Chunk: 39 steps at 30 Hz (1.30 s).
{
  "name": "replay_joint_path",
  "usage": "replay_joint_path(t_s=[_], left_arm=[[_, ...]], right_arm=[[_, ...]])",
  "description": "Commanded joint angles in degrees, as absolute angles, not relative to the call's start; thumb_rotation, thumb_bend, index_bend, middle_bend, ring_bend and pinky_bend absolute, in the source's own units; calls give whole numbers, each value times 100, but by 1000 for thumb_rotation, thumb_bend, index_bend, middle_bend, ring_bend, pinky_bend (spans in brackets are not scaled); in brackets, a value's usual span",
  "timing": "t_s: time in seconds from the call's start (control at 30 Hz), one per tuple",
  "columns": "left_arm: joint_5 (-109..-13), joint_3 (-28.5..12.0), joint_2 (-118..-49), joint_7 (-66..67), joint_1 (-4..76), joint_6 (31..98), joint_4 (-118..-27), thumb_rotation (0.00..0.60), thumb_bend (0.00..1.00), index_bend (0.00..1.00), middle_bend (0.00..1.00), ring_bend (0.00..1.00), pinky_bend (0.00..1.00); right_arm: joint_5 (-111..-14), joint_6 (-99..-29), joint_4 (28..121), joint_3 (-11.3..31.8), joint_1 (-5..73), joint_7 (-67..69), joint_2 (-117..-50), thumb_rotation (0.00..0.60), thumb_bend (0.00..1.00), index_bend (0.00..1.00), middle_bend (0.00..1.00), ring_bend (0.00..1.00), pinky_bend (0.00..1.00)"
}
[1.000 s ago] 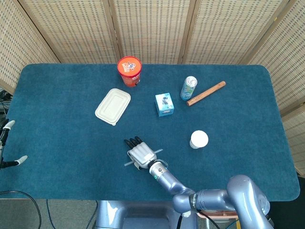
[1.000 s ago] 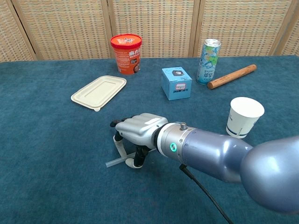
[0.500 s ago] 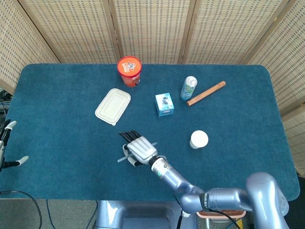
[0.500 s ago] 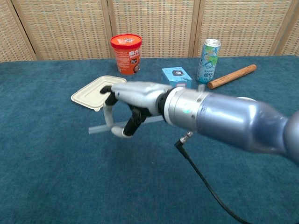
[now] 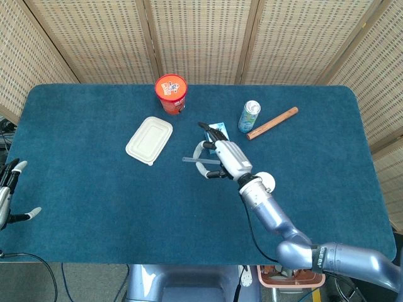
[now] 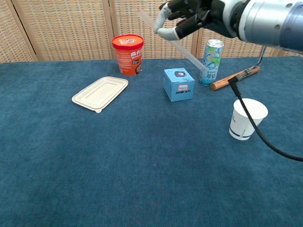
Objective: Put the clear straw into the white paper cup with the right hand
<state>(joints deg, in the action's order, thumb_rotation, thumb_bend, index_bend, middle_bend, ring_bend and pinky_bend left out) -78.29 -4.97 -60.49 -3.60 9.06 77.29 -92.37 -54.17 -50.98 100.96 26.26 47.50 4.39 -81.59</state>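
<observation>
A blue-carpeted table (image 5: 88, 207) fills the scene — behind it stands a folding screen (image 5: 201, 38) of woven cane panels in wooden frames. Light is even; grey floor shows below the near edge.

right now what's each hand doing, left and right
Left hand: open, holding nothing, at the table's left edge.
Right hand: raised, holding the clear straw.

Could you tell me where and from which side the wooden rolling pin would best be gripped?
The wooden rolling pin lies flat and diagonal beside the drink can, whose side touches or nearly touches its near end. I would probably grip it around the middle from above, fingers across its round shaft, keeping clear of the can.
</observation>
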Motion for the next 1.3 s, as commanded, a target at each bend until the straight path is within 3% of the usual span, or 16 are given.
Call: replay_joint_path(t_s=[0.03, 0.3, 0.63, 1.3], left_arm=[[-7845, -494, -6049, -357, 902, 7745, -9244, 600, 64, 0, 0, 0, 0], [-7931, -460, -6065, -293, 892, 7801, -9274, 600, 63, 0, 0, 0, 0], [-7924, -454, -6109, -180, 887, 7831, -9282, 600, 65, 0, 0, 0, 0], [-7875, -457, -6142, -105, 902, 7806, -9275, 600, 63, 0, 0, 0, 0]], right_arm=[[-5187, -4898, 10197, 2846, 4305, 1287, -7729, 600, 517, 710, 30, 0, 0], [-5599, -4417, 9933, 2736, 3735, 2646, -7427, 600, 517, 711, 31, 0, 0], [-6442, -4072, 9268, 2487, 3393, 3994, -7552, 600, 517, 711, 31, 0, 0], [-7047, -3987, 8443, 2065, 3513, 4680, -7917, 600, 517, 711, 28, 0, 0]])
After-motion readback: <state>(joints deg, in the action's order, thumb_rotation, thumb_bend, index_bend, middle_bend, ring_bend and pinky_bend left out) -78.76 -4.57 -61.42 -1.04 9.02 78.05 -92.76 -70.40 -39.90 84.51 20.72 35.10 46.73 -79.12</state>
